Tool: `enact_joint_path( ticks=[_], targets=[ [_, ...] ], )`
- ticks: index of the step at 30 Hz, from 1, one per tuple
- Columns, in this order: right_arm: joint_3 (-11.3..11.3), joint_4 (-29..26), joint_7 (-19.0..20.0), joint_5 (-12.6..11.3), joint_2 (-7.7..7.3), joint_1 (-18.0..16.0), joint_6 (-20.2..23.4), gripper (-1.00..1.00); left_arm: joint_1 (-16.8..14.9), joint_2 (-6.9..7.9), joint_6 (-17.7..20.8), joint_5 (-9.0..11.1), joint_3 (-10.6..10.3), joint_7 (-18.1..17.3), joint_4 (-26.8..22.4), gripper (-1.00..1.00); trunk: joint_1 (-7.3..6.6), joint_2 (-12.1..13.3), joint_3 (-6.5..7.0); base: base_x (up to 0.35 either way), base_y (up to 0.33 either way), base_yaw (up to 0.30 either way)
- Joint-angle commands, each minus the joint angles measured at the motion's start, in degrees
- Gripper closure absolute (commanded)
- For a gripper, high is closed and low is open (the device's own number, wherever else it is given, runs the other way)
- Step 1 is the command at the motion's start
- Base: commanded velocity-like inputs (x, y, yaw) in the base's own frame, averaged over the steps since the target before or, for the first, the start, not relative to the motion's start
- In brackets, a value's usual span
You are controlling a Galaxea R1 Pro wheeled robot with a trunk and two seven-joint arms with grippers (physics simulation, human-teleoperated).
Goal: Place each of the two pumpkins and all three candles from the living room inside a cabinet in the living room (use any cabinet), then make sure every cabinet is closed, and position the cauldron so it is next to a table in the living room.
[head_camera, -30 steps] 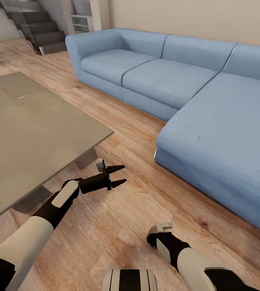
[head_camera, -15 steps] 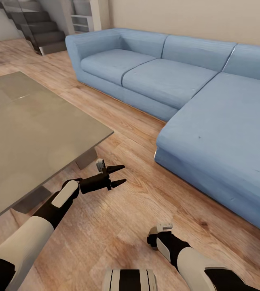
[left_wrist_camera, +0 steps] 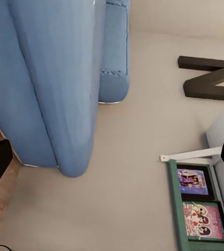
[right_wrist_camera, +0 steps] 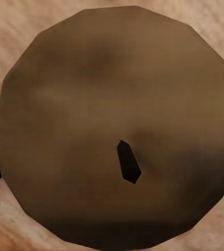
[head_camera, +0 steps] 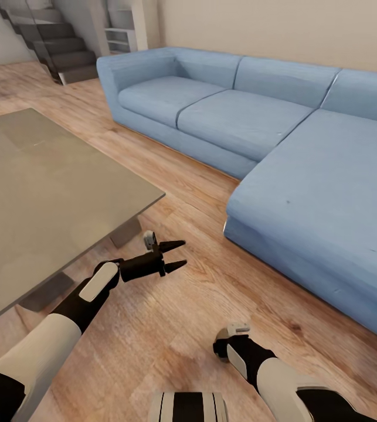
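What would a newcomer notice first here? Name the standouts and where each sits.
The big light-blue sectional sofa dominates, wrapping the far and right sides of the room on the wooden plank floor. A flat grey rectangular table fills the left, with the left tool open just past its near corner. In the right wrist view, a round brown candle-like object looms close.

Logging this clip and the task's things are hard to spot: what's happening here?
The robot stands on the wood floor between the table and the blue sofa. Its left gripper is open and empty, held out past the table's corner. The right gripper points down; its wrist camera looks closely onto a round brown thing, possibly a candle, but whether it is gripped cannot be told.
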Motion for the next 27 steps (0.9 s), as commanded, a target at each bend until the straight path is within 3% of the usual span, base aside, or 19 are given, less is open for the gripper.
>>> enact_joint_path(
  ticks=[1,8,14,20,26,27],
  targets=[
    [-0.05,0.02,0.01,-0.05,0.0,0.01,0.0,1.0,0.0,-0.05,-0.01,-0.04,-0.02,0.0,-0.02,-1.0,-0.02,0.02,0.23,0.0,0.0,0.0],
    [-0.04,0.1,0.01,-0.06,0.0,0.01,0.0,1.0,0.0,-0.18,-0.02,-0.11,-0.14,0.05,-0.16,-1.0,-0.2,0.11,1.78,0.0,0.0,0.0],
    [-0.04,0.1,0.01,-0.09,0.0,-0.02,0.07,1.0,0.0,-0.45,-0.09,-0.21,-1.96,0.43,-0.11,-1.0,-0.36,0.19,3.11,0.0,0.0,0.0],
    [-0.05,0.1,0.01,-0.28,0.0,-0.23,0.99,1.0,0.0,-0.48,-1.22,-0.21,-2.19,3.13,-0.07,-1.0,-0.51,0.27,4.44,0.0,0.0,0.0],
    [-0.24,-3.52,0.01,-0.45,0.0,-0.34,13.38,1.0,0.0,-0.47,-2.32,-0.21,-2.24,3.58,0.03,-1.0,-0.67,0.35,5.77,0.0,0.0,0.0],
    [-0.32,-10.61,0.01,-0.55,0.0,-0.34,23.31,1.0,0.0,-0.4,-2.58,-1.28,-2.28,4.95,-0.02,-1.0,-0.69,0.36,5.99,0.0,0.0,0.0]
  ],
)
